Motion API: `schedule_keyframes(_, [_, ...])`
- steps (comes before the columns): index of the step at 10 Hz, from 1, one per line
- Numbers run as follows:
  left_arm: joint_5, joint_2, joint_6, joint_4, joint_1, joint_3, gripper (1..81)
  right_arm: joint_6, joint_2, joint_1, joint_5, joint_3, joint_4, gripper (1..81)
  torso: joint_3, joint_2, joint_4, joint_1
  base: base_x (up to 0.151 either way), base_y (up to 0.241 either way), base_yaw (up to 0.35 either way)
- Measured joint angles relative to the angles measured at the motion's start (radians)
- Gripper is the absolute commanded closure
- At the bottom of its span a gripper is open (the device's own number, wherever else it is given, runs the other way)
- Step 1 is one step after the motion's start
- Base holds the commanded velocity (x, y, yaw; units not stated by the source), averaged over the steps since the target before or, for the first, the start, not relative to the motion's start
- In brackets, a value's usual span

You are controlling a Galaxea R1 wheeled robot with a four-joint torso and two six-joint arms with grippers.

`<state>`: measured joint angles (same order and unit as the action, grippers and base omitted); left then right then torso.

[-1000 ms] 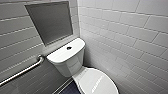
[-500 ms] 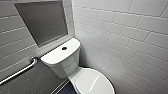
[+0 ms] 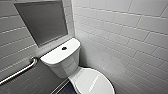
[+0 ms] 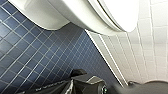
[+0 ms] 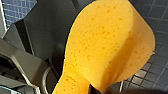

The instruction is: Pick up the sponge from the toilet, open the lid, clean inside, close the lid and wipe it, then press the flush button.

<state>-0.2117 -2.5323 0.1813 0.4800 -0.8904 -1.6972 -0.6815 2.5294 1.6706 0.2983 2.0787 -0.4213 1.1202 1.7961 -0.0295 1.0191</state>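
Note:
The white toilet stands in the corner, its oval lid down over the bowl. A small dark flush button sits in the middle of the tank top. Close to the right wrist camera is the orange sponge, pinched at its narrow end by my right gripper, which is shut on it. In the left wrist view the underside of the toilet bowl and the lid's edge hang over the floor; nothing is held there.
A metal grab bar runs along the tiled wall left of the tank, under a dark recessed panel. A white tiled wall stands close on the toilet's right. The floor is dark blue tile.
The whole head picture has shifted slightly, so the camera has moved a little. The sponge stays in my right gripper.

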Motion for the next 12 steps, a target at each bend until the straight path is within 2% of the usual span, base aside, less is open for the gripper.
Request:
schedule_keyframes(4, [-0.002,-0.069,0.0,0.047,0.034,-0.01,1.0,0.0,0.026,0.063,0.0,0.091,-0.023,81.1,0.0,0.0,0.0,0.0,0.0,0.0,0.0])
schedule_keyframes(7, [0.001,-0.134,0.0,0.061,0.034,-0.092,1.0,0.0,0.063,0.087,0.001,0.122,-0.07,81.1,0.0,0.0,0.0,0.0,0.0,0.0,0.0])
schedule_keyframes(10, [0.009,-0.189,0.0,0.148,0.059,-0.113,1.0,0.0,0.093,0.128,0.001,0.136,-0.096,81.1,0.0,0.0,0.0,0.0,0.0,0.0,0.0])
schedule_keyframes(12, [0.02,-0.194,0.0,0.169,0.061,-0.126,1.0,0.0,0.152,0.133,0.002,0.233,-0.099,81.1,0.0,0.0,0.0,0.0,0.0,0.0,0.0])
